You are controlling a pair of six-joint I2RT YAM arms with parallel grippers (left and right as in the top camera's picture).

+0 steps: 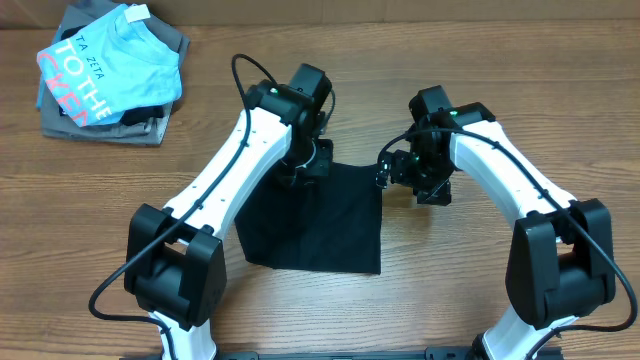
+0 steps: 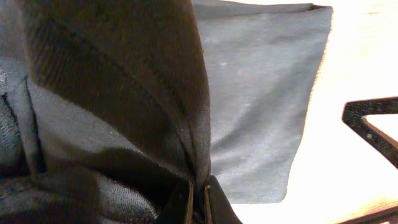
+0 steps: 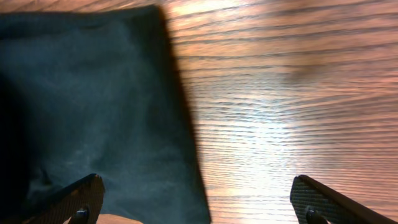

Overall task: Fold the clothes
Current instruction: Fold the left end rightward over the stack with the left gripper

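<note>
The black shirt point(image 1: 318, 220) lies folded into a rectangle on the wooden table between the two arms. My left gripper point(image 1: 300, 172) is over the middle of its far edge, shut on a fold of the black fabric point(image 2: 155, 93), which fills most of the left wrist view. My right gripper point(image 1: 412, 180) hangs open and empty just right of the shirt's far right edge; in the right wrist view point(image 3: 199, 199) its fingers straddle the shirt's edge point(image 3: 93, 112) over bare wood. The white neck tag is hidden.
A stack of folded clothes sits at the far left corner: a light blue tee with pink and white lettering point(image 1: 110, 60) on top of grey garments point(image 1: 150, 125). The wooden table point(image 1: 480, 70) stretches around the shirt.
</note>
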